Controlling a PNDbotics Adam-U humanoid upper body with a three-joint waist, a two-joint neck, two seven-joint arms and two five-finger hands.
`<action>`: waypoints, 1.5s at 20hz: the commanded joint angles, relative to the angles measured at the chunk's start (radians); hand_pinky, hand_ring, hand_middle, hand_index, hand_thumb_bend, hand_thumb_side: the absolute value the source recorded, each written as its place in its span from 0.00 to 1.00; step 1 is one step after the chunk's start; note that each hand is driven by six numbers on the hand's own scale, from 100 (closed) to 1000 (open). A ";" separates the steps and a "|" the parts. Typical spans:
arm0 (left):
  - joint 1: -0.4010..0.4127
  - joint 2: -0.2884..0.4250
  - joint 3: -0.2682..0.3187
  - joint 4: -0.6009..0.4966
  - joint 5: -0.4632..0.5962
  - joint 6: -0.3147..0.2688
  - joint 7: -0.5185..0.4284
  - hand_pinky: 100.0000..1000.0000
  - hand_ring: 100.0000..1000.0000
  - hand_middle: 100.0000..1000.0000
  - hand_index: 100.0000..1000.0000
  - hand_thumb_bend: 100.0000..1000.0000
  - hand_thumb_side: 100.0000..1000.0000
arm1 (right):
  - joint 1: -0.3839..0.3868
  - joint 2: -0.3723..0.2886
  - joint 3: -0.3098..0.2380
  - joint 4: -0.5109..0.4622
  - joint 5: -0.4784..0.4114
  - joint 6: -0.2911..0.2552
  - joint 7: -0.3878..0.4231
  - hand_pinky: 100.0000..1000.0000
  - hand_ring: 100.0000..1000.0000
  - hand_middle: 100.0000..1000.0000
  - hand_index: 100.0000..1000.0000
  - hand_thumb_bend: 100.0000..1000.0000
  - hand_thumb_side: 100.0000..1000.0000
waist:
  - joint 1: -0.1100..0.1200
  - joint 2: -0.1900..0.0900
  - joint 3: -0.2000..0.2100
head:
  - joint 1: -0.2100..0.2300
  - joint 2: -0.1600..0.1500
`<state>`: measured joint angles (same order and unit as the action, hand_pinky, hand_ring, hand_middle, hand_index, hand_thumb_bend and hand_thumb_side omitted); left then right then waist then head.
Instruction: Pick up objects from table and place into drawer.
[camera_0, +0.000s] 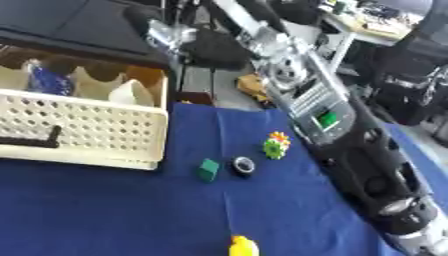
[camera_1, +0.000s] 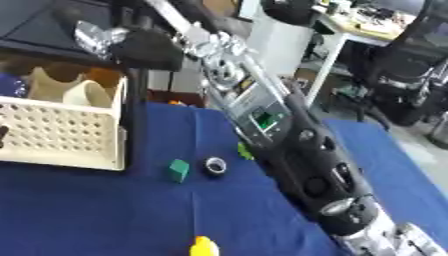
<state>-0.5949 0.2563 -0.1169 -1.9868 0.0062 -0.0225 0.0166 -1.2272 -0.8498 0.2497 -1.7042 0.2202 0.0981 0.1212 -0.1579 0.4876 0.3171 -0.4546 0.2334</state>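
A cream perforated drawer (camera_0: 96, 131) stands open at the left on the blue tabletop (camera_0: 105, 210). It holds a blue item (camera_0: 48, 82) and a white item (camera_0: 131, 93). On the cloth right of it lie a small green cube (camera_0: 207, 170), a black and silver ring (camera_0: 243, 165) and a green, yellow and orange toy (camera_0: 276, 145). A yellow object (camera_0: 243, 247) shows at the bottom edge. My right arm (camera_0: 350, 135) runs from the top centre down to the lower right corner, passing just right of the toy. Its hand shows at the top of the frame. My left hand does not show.
A black bar (camera_0: 31, 141) lies across the drawer's front at the far left. A dark cabinet top (camera_0: 79, 30) overhangs the drawer. Office chairs (camera_0: 420, 75) and a desk (camera_0: 367, 30) stand beyond the table at the back right.
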 joint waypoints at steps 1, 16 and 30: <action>0.000 0.021 0.013 -0.013 0.005 -0.001 0.010 0.52 0.73 0.73 0.85 0.00 1.00 | 0.019 -0.094 -0.066 -0.122 -0.112 0.047 -0.054 0.56 0.81 0.40 0.74 0.31 0.72 | 0.014 -0.040 -0.007 | 0.006 0.018; 0.025 0.037 0.049 -0.013 0.009 -0.016 0.057 0.52 0.73 0.72 0.85 0.00 1.00 | 0.382 -0.296 -0.270 -0.296 -0.361 -0.037 -0.302 0.54 0.79 0.40 0.72 0.19 0.75 | 0.083 -0.083 -0.085 | 0.093 0.093; -0.010 0.449 0.092 -0.013 -0.261 -0.089 -0.140 0.30 0.50 0.67 0.86 0.00 0.80 | 0.636 -0.188 -0.378 -0.296 -0.490 -0.344 -0.453 0.48 0.72 0.41 0.70 0.00 0.91 | 0.186 -0.172 -0.173 | 0.288 0.208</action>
<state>-0.5923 0.6334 -0.0291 -1.9868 -0.2213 -0.1091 -0.0714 -0.5851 -1.0285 -0.1103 -1.9874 -0.2562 -0.2286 -0.3304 0.0304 0.3391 0.1431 -0.1810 0.4295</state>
